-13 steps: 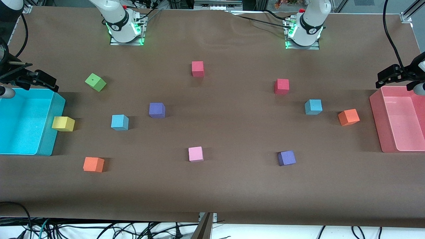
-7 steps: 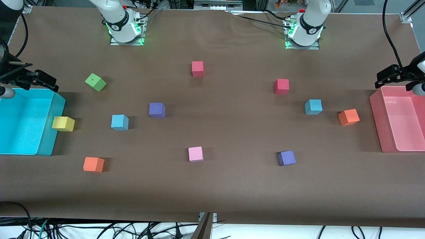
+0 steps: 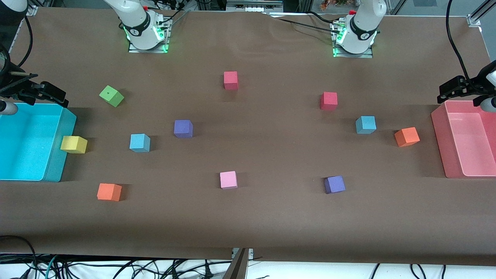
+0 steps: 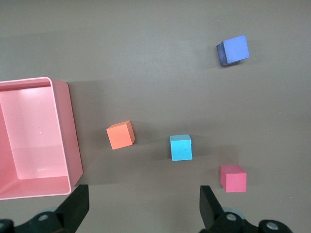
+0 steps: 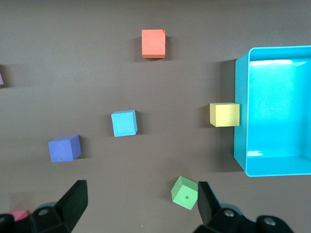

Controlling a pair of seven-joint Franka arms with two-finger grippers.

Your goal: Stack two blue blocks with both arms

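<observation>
Two sky-blue blocks lie apart on the brown table. One blue block is toward the right arm's end and shows in the right wrist view. The other blue block is toward the left arm's end and shows in the left wrist view. My left gripper hangs open and empty over the table by the pink bin's corner; its own view shows wide-spread fingers. My right gripper hangs open and empty by the turquoise bin's corner, near the green cube, as its own view shows.
A turquoise bin stands at the right arm's end with a yellow cube against its wall. A pink bin stands at the left arm's end. Red, orange, purple, pink and other cubes lie scattered.
The left gripper has not moved. The blocks and the right arm have not moved.
</observation>
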